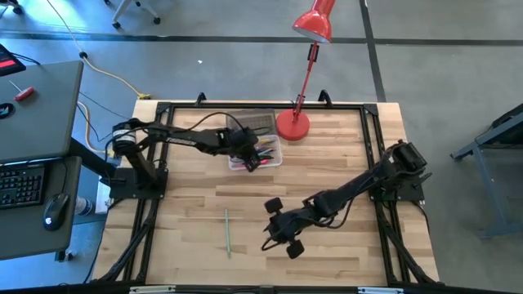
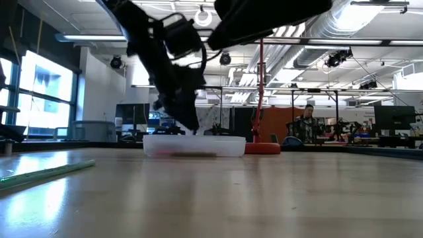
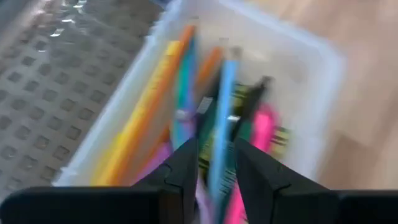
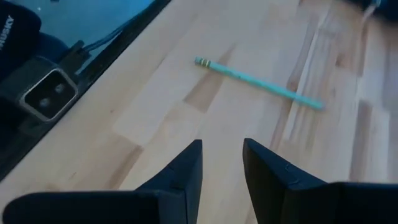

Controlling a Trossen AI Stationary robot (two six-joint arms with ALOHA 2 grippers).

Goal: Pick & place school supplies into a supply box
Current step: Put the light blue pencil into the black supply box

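Observation:
The supply box [image 1: 255, 151] stands open at the table's far middle, its ribbed lid [image 1: 249, 122] folded back on the far side. In the left wrist view it [image 3: 317, 68] holds orange, yellow, teal and pink supplies. My left gripper [image 3: 216, 152] is open and reaches down toward the box [image 2: 195, 145], its fingers above a light-blue pencil [image 3: 225, 99]. A green pencil [image 1: 228, 233] lies flat on the near left of the table. My right gripper [image 4: 222, 152] is open, above the table to the right of the green pencil [image 4: 258, 82]. My left gripper comes from above and slants down toward the box. Its fingers [image 3: 186, 165] are above the light-blue pencil's near part [image 3: 217, 168]. They do not touch it. The pencil lies lengthwise in the box on the other supplies.
A red desk lamp stands with its round base [image 1: 292, 125] right beside the box's right far corner, and its head [image 1: 315, 24] leans beyond the far edge. Black frame rails [image 1: 155, 163] run along the table's sides. Bare wood shows between the box and the green pencil.

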